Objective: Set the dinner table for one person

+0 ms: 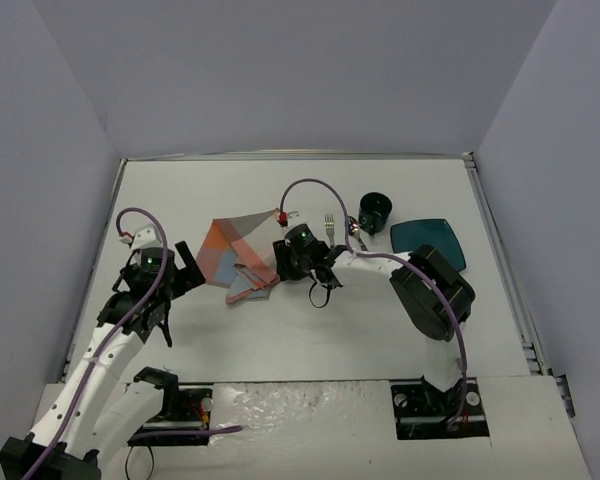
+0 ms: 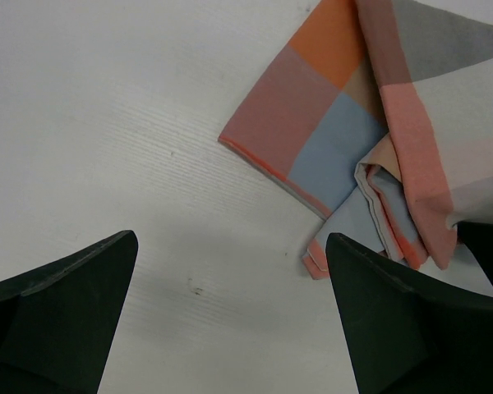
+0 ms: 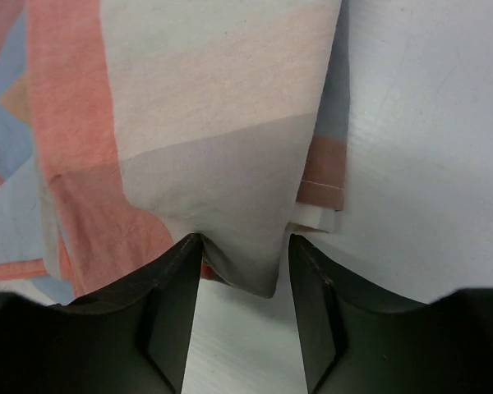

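Dinner table [image 1: 230,180]: matte white top lying under both arms; bare along its far and left edges.
Checked placemat [image 1: 235,255]: orange, grey and blue cloth, bunched and folded over itself left of the table's middle; not flat.
Teal plate [image 1: 428,245]: toward the right edge, well apart from the cloth.
Right gripper [image 3: 245,246]: fingers opening, letting go of a fold at the cloth's right side; a point of fabric runs down between them.
Left gripper [image 2: 230,242]: fingers spread wide, holding nothing, just beside the cloth's left corner.
Dark cup [image 1: 376,210]: near the plate's far-left corner.
Fork [image 1: 330,225]: between cup and cloth, close to the right wrist.
Risk: pinched by a single fold, the cloth would likely settle creased or slip free if pulled; a swing of the right arm could knock the fork or cup.
Table against fingers: directly beneath both pairs; cloth lies between it and the right pair, nothing between it and the left.
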